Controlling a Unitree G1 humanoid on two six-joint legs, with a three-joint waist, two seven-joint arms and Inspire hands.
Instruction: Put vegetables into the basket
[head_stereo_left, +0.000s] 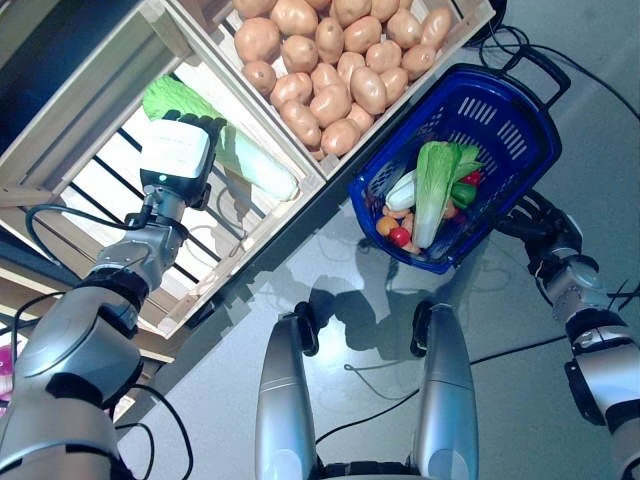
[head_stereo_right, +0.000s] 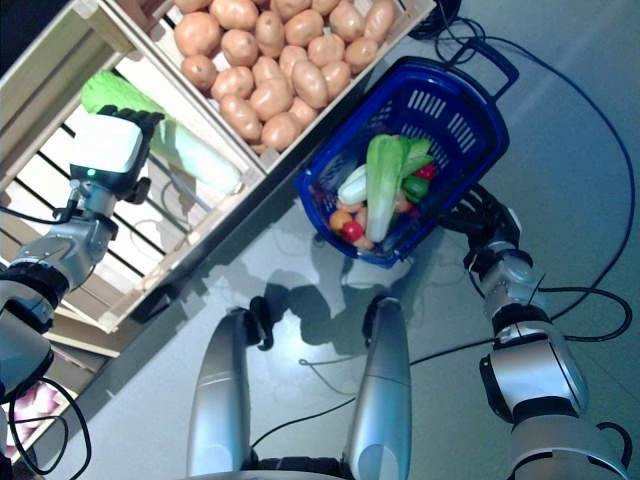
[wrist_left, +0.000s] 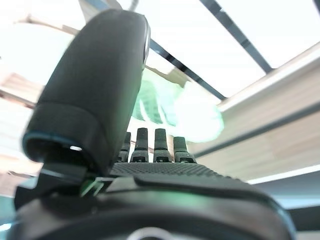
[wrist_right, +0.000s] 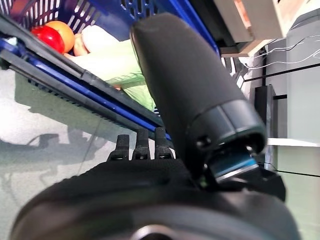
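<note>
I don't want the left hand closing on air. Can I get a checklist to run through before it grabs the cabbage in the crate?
1. Left hand over the cabbage in the crate: ok, it sits above the leafy end.
2. Left hand ready to close: ok, the left wrist view shows straight fingers reaching toward the cabbage.
3. Contact with the cabbage: cannot tell.
4. Basket supported: cannot tell; the right hand is at its rim, but its grip is hidden.
5. Room in the basket: ok, its upper half is bare, though another cabbage already lies inside.
6. Potatoes out of the way: ok, in a separate compartment.
</note>
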